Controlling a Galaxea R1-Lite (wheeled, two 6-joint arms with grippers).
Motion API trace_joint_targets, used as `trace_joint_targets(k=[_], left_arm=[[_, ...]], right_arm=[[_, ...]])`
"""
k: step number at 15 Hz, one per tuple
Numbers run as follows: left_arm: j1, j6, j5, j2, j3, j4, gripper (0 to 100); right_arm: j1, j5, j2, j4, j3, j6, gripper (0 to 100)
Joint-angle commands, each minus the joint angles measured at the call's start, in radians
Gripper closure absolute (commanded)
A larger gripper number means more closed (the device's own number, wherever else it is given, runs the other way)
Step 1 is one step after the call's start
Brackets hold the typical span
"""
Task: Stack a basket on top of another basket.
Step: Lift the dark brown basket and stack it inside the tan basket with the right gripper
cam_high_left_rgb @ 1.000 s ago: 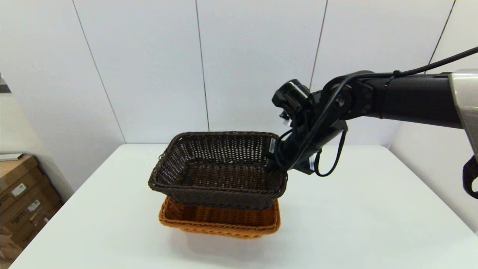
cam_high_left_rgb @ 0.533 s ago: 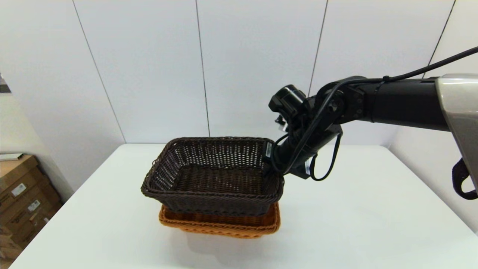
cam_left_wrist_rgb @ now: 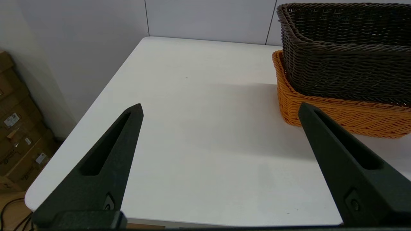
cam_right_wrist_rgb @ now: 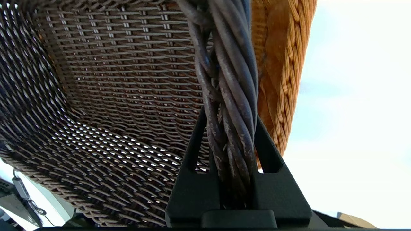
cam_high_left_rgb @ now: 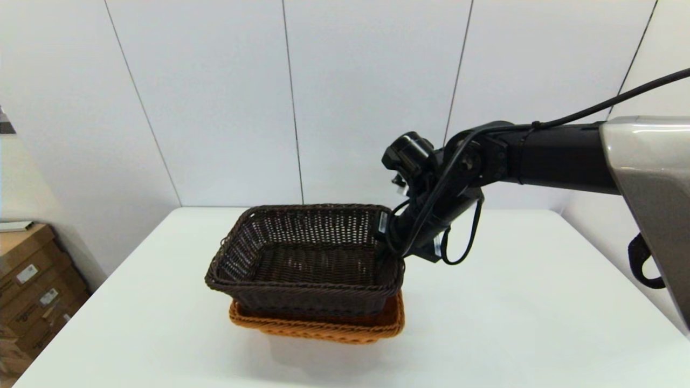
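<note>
The dark brown basket has its bottom sunk inside the rim of the orange-tan basket, which stands on the white table. My right gripper is shut on the dark basket's right-hand braided rim; in the right wrist view the gripper clamps the twisted rim, with the dark basket's weave on one side and the orange-tan basket on the other. My left gripper hangs open over the table's left part, well apart from the dark basket and the orange-tan basket.
Cardboard boxes stand on the floor beyond the table's left edge. A white panelled wall closes off the table's far side. My right arm reaches in from the right, above the table.
My right gripper has come down and slightly left with the dark basket, whose bottom now sits inside the orange-tan basket's rim instead of hanging above it.
</note>
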Motion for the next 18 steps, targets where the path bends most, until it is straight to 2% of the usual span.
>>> trace_joint_targets(k=[1, 18], left_arm=[[0.0, -0.001, 0.0, 0.0, 0.0, 0.0, 0], [0.0, -0.001, 0.0, 0.0, 0.0, 0.0, 0]], right_arm=[[0.008, 0.0, 0.016, -0.008, 0.001, 0.005, 100], [0.002, -0.014, 0.078, -0.038, 0.008, 0.005, 100]])
